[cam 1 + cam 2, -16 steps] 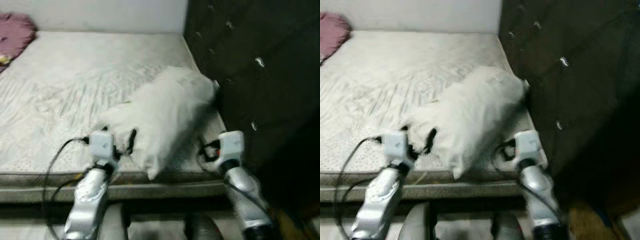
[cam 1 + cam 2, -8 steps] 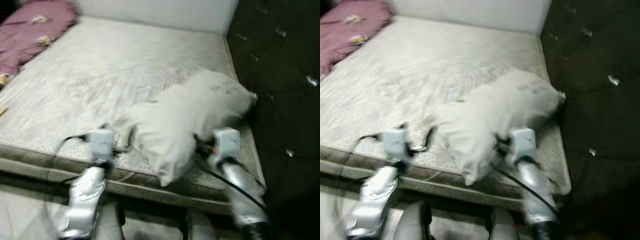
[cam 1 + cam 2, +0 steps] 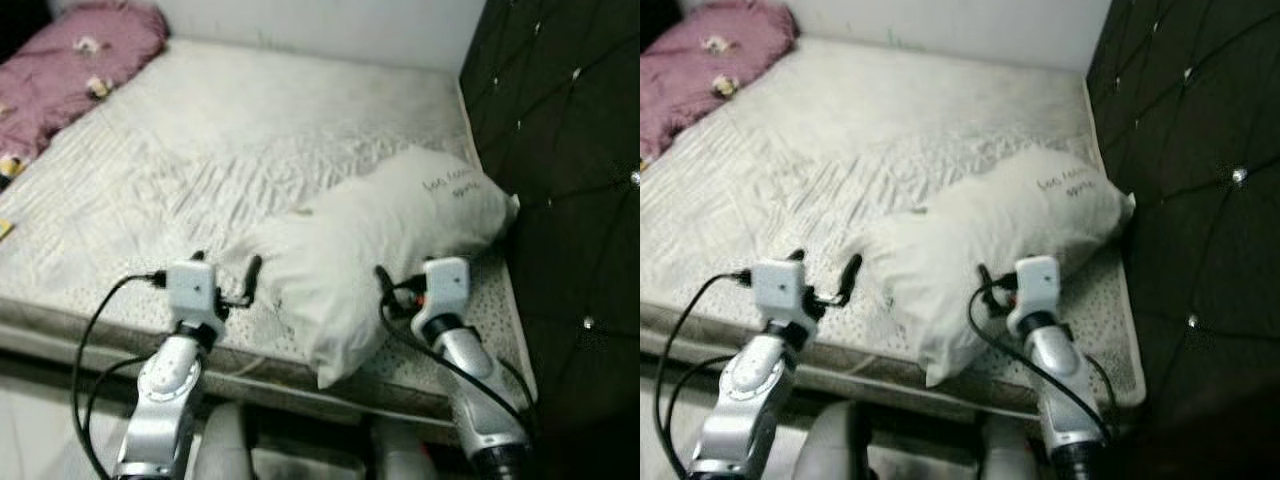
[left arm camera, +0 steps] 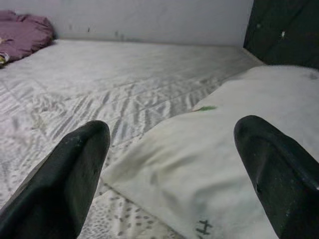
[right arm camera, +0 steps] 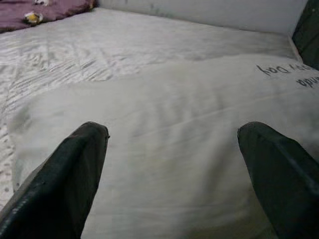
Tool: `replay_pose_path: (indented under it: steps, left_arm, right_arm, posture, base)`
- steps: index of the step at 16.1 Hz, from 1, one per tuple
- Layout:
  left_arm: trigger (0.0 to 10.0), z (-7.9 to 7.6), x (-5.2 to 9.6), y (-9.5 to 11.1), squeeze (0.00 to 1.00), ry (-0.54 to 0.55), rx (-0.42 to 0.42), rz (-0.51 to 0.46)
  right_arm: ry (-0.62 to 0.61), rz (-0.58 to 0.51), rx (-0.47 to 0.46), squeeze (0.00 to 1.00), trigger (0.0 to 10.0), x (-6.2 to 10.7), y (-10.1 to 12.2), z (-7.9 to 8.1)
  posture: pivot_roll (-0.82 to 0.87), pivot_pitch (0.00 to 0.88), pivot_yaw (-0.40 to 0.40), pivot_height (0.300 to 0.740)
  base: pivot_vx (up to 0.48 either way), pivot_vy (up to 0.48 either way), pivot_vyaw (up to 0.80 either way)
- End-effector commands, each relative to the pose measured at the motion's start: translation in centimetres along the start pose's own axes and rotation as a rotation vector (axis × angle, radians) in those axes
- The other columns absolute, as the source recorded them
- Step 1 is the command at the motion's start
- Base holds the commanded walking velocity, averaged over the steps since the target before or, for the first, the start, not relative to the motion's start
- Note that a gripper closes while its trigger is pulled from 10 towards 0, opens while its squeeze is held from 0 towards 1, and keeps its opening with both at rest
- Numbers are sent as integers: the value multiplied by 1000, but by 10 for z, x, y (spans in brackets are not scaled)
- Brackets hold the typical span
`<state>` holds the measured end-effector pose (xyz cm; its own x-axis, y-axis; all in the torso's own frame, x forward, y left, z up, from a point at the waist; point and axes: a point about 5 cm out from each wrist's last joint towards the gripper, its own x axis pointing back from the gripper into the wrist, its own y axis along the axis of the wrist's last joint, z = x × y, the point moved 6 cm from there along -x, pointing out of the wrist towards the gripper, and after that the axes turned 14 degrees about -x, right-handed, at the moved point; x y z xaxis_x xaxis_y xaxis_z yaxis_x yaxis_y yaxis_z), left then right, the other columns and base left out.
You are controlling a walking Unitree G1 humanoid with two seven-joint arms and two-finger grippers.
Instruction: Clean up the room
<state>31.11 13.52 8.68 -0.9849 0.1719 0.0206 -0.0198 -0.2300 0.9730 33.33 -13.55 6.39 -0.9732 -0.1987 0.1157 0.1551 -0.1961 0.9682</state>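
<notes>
A white pillow (image 3: 390, 235) with small dark lettering lies slantwise on the bed (image 3: 250, 130), its far end against the dark headboard and its near corner over the mattress edge. My left gripper (image 3: 228, 266) is open just beside the pillow's near left end, and the left wrist view has that end (image 4: 209, 164) between its fingers (image 4: 70, 184). My right gripper (image 3: 392, 284) is open at the pillow's near side, and the pillow (image 5: 174, 129) lies just ahead of its fingers (image 5: 75, 169). Neither gripper holds anything.
A dark tufted headboard (image 3: 560, 150) rises along the right of the bed. A crumpled pink blanket (image 3: 70, 60) lies at the far left corner. A white wall (image 3: 330, 25) backs the bed. The mattress edge (image 3: 90, 335) runs in front of my arms.
The camera has swung and steadied, so the whole picture has shifted. My right gripper has come in from the pillow's right to its near side. The pillow stays put.
</notes>
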Motion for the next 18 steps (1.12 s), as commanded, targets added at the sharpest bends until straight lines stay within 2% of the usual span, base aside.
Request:
replay_pose_path:
  steps: [1, 3, 5, 8, 12, 18]
  left_arm:
    - [10000, -6, -2, 1, 0, -22, 4, 2]
    - [10000, 0, -5, 5, 0, -3, -32, -17]
    - [10000, 13, -9, 4, 0, 40, -12, -7]
    - [10000, 16, -5, 3, 0, 60, -25, -3]
    - [10000, 18, 0, -1, 0, 85, -21, 17]
    - [10000, 17, 1, 2, 0, 61, -5, -2]
  right_arm:
    - [-27, -7, -1, 0, 10000, 1, 4, -9]
    - [-20, -6, 8, 0, 10000, 2, 5, -8]
    - [-13, -5, 20, 0, 10000, 0, 6, -8]
    - [-15, 9, 31, 0, 10000, -1, 4, -9]
    - [-19, 16, 27, 0, 10000, 1, 2, -9]
    - [-14, 29, 28, 0, 10000, 1, -1, -9]
  posture:
    - [-43, 0, -42, 605]
    - [-39, 0, -46, 586]
    - [-39, 0, -50, 561]
    - [-38, 0, -44, 532]
    - [-36, 1, -43, 532]
    - [-37, 6, -46, 532]
  base:
    - [0, 0, 0]
    - [0, 0, 0]
    - [0, 0, 0]
    - [0, 0, 0]
    - [0, 0, 0]
    - [0, 0, 0]
